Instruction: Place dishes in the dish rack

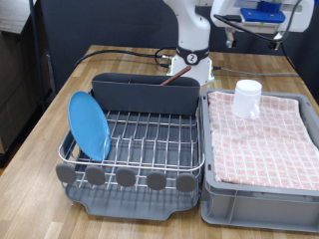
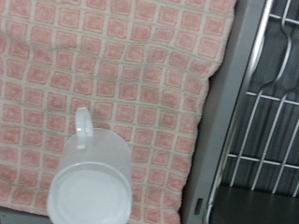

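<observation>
The white cup (image 1: 247,98) stands upside down on the pink checkered cloth in the grey crate, at the exterior view's right; it also shows in the wrist view (image 2: 90,182), closed base up with its handle visible. The gripper (image 1: 254,38) hangs high above the cup, near the exterior view's top right; its fingers do not show in the wrist view. The light-blue plate (image 1: 88,124) stands on edge in the left end of the dish rack (image 1: 140,139). A reddish-brown piece, probably the spoon (image 1: 176,79), pokes out of the rack's dark caddy (image 1: 145,92).
The grey crate (image 1: 261,194) with the pink checkered cloth (image 2: 112,75) sits right beside the rack, their rims close together. Round dark discs (image 1: 125,177) line the rack's near edge. The robot base (image 1: 194,55) and cables lie behind the rack on the wooden table.
</observation>
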